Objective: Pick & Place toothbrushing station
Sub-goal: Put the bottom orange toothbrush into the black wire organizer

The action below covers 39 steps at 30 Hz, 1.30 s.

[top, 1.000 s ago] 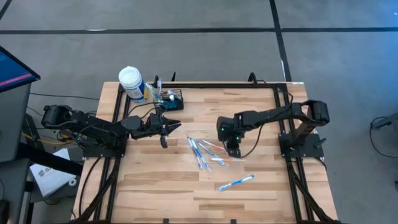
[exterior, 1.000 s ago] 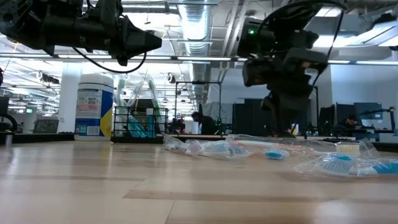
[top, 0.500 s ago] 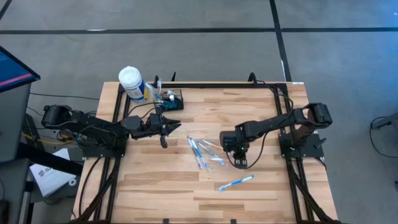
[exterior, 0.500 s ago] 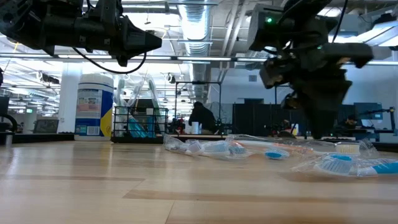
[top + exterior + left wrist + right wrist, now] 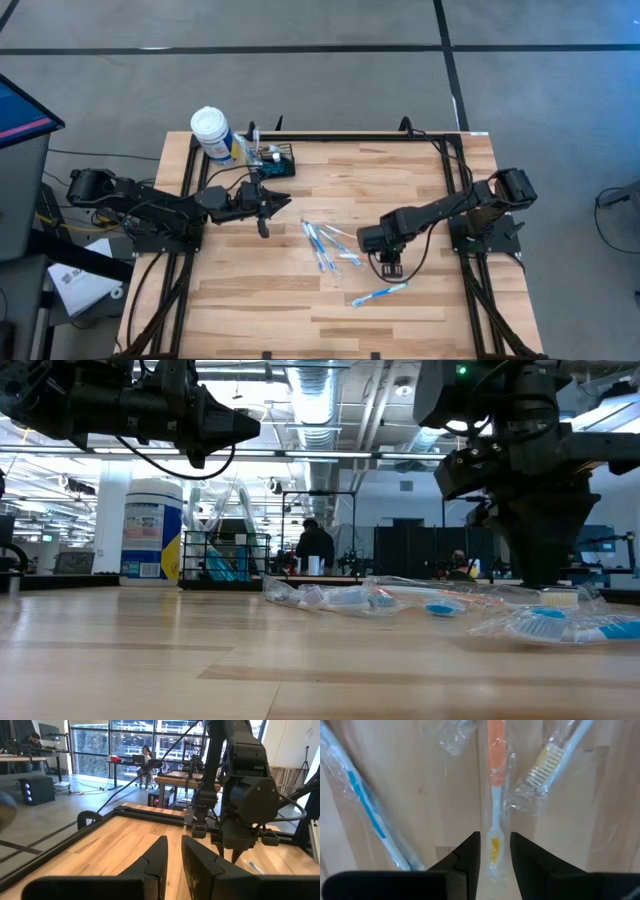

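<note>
Over the orange-handled toothbrush (image 5: 493,795), the right gripper (image 5: 493,851) is hanging with fingers parted astride it. Beside the bottle (image 5: 214,134), the caddy (image 5: 276,161) is sitting; the left gripper (image 5: 281,204), slightly parted and empty, is hovering near.

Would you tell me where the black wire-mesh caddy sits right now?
In the high view the caddy stands at the table's far edge on the left, right beside the white-capped bottle.
</note>
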Each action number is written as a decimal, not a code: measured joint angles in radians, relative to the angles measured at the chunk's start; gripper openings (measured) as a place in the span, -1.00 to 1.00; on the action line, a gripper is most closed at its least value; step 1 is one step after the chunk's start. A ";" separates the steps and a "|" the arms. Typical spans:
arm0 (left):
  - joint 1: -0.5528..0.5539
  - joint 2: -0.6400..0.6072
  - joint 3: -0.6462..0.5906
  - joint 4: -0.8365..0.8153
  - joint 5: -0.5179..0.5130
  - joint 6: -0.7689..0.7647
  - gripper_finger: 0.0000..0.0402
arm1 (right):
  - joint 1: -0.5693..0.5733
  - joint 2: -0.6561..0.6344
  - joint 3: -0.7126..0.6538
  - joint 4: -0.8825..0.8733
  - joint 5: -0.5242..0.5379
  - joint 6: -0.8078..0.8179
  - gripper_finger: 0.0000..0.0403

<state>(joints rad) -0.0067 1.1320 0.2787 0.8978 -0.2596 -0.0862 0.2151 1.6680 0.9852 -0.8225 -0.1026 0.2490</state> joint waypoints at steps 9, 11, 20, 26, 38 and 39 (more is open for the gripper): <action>0.000 0.000 0.000 0.000 0.000 -0.028 -0.76 | 0.040 0.000 -0.057 0.025 0.041 0.025 -0.52; 0.000 0.000 0.000 0.000 0.000 -0.028 -0.76 | 0.039 0.000 -0.086 0.022 0.056 0.051 -0.52; 0.001 0.000 0.000 0.000 -0.001 -0.028 -0.76 | 0.040 -0.001 -0.114 0.044 0.078 0.077 -0.52; 0.001 0.000 0.000 0.000 -0.001 -0.028 -0.76 | 0.040 -0.001 -0.111 0.049 0.104 0.066 -0.80; -0.003 0.000 0.000 0.002 0.031 -0.083 -0.76 | 0.040 -0.006 -0.021 0.014 0.135 -0.003 -0.95; -0.010 0.000 0.001 0.002 0.031 -0.080 -0.76 | 0.038 -0.006 -0.004 0.008 0.137 -0.014 -0.95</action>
<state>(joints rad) -0.0163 1.1320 0.2798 0.8996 -0.2283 -0.1664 0.2532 1.6619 0.9807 -0.8144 0.0349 0.2353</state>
